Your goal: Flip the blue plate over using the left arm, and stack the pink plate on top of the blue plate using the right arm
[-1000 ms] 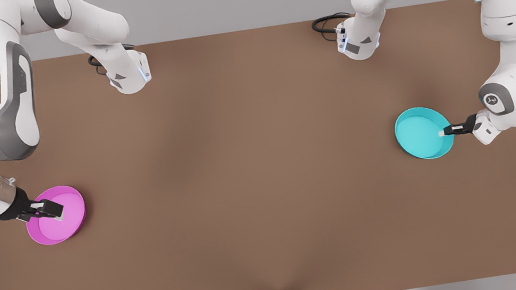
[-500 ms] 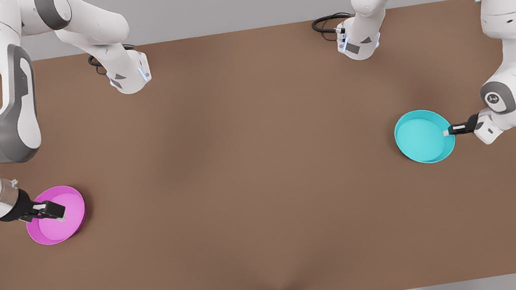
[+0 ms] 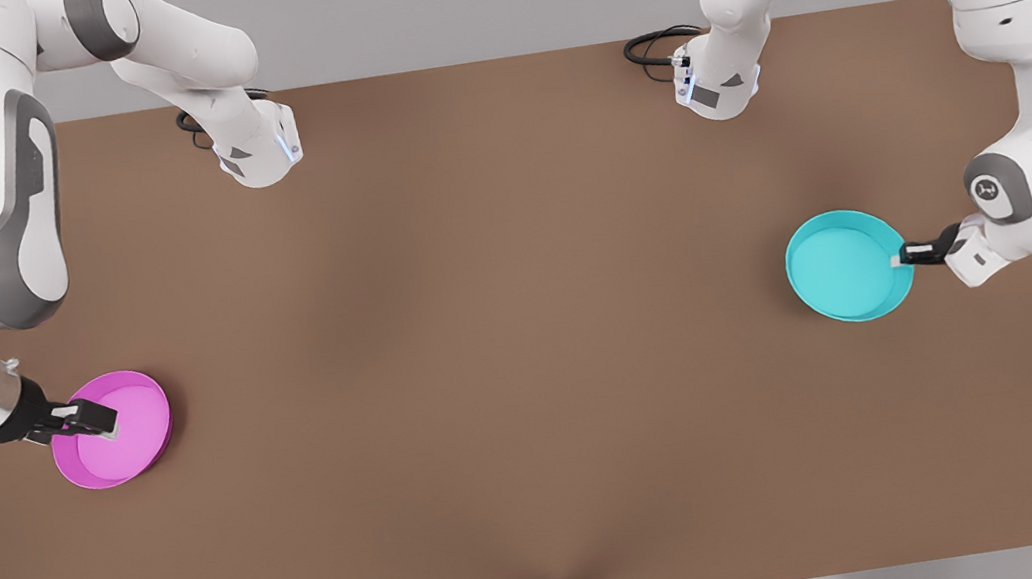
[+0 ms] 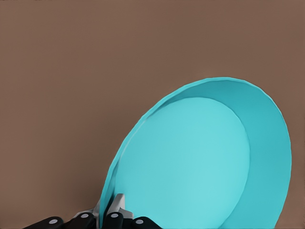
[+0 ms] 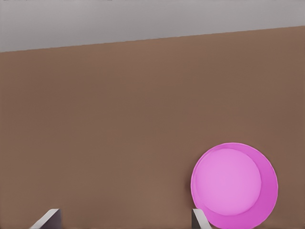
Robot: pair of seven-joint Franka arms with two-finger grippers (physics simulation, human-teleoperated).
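place: simulated lab bench | evidence: bare brown table (image 3: 505, 352), grey backdrop

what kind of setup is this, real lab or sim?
Likely a simulated tabletop bench: a bare brown table, the blue plate in the left gripper, the pink plate under the open right gripper.

Brown table (image 3: 509, 381), pink plate (image 3: 117, 431) flat

A round, shallow turquoise plate (image 3: 848, 266) with a sloping rim sits at the front view's right, tilted, hollow side showing. Well apart at the left, a matching magenta-pink plate (image 3: 114, 430) lies hollow side up on the brown tabletop.
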